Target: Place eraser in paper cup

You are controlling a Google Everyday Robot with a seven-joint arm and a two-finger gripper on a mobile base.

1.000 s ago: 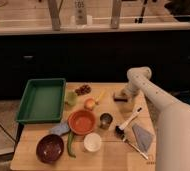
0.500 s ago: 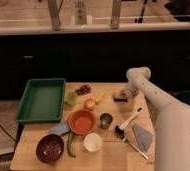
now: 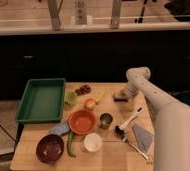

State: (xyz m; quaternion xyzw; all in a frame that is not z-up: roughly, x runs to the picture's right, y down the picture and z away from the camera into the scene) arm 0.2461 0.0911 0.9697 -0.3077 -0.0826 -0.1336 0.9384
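Observation:
The eraser (image 3: 120,96), a small tan-topped block with a dark base, lies on the wooden table (image 3: 113,157) near its far right edge. My gripper (image 3: 124,92) hangs from the white arm (image 3: 158,102) and is right over or at the eraser, partly hiding it. The paper cup (image 3: 92,142), small, round and white, stands upright near the table's front, well to the left of and nearer than the eraser. Nothing shows inside it.
A metal cup (image 3: 105,120) and an orange bowl (image 3: 82,121) stand between eraser and paper cup. A black-headed brush (image 3: 128,122) and grey cloth (image 3: 142,136) lie right. A green tray (image 3: 42,100), pale green cup (image 3: 70,98), dark bowl (image 3: 50,148) and fruit (image 3: 90,104) sit left.

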